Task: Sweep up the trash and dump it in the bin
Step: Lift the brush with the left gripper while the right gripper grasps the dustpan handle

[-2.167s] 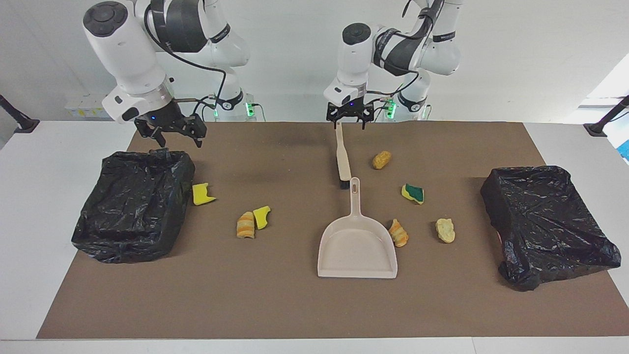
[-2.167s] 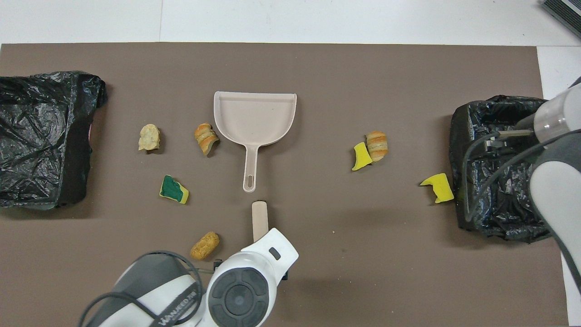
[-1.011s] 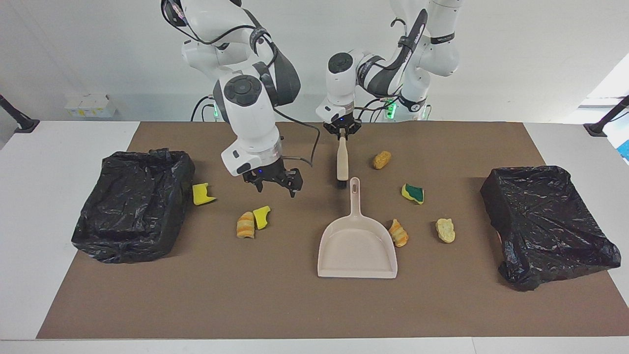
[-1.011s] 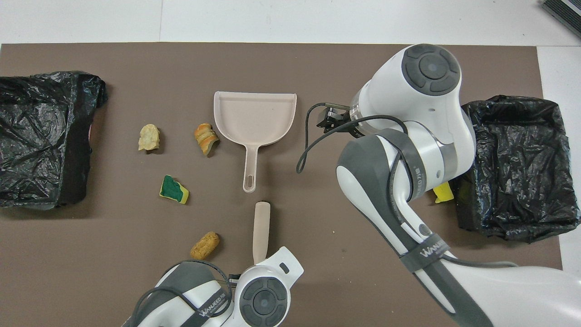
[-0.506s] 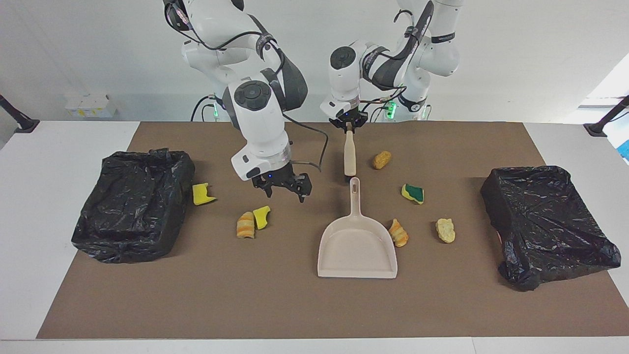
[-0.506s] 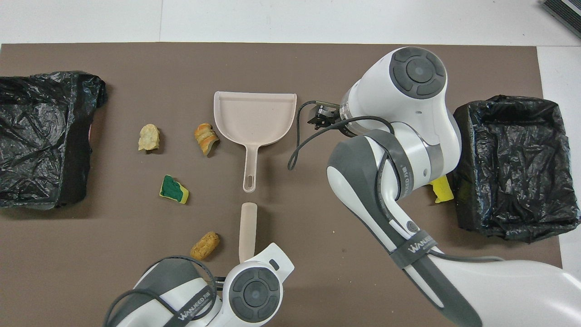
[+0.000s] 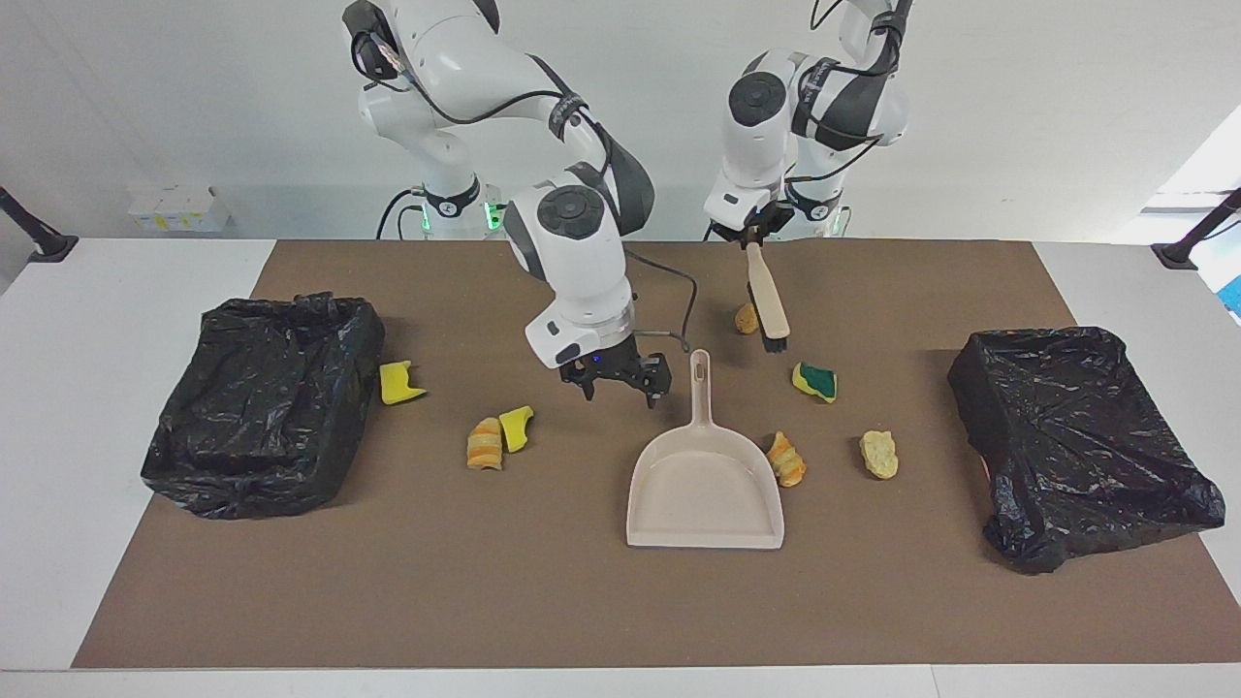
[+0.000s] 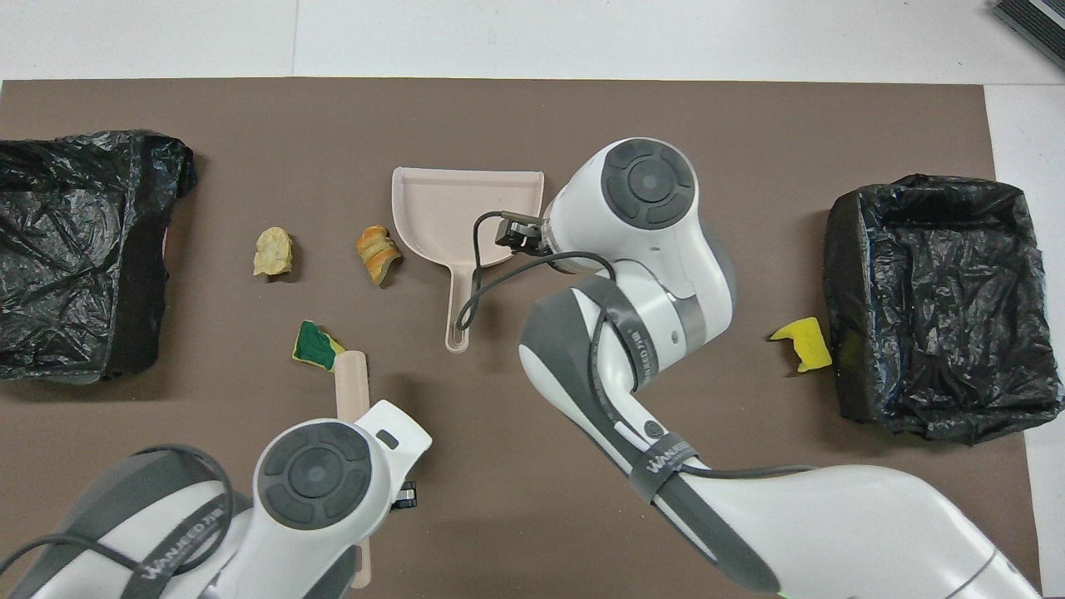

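Note:
Several scraps of trash lie on the brown mat: a yellow sponge piece (image 7: 399, 382) by one bin, a croissant (image 7: 484, 444) touching another yellow piece (image 7: 516, 428), a green-topped sponge (image 7: 814, 381), a croissant (image 7: 786, 460) against the beige dustpan (image 7: 705, 494), and a bread chunk (image 7: 878, 454). My left gripper (image 7: 751, 237) is shut on the handle of the beige brush (image 7: 768, 296), whose bristles hang beside a tan pastry (image 7: 744, 318). My right gripper (image 7: 617, 386) stands open and holds nothing, low over the mat beside the dustpan's handle (image 7: 699, 383).
Two bins lined with black bags stand at the mat's ends, one (image 7: 262, 402) toward the right arm's end, the other (image 7: 1076, 441) toward the left arm's end. In the overhead view the right arm covers the croissant and sponge pair beside the dustpan (image 8: 449, 208).
My right gripper has travelled from over the bin at the right arm's end to beside the dustpan handle. My left gripper has swung the brush toward the left arm's end, to the tan pastry.

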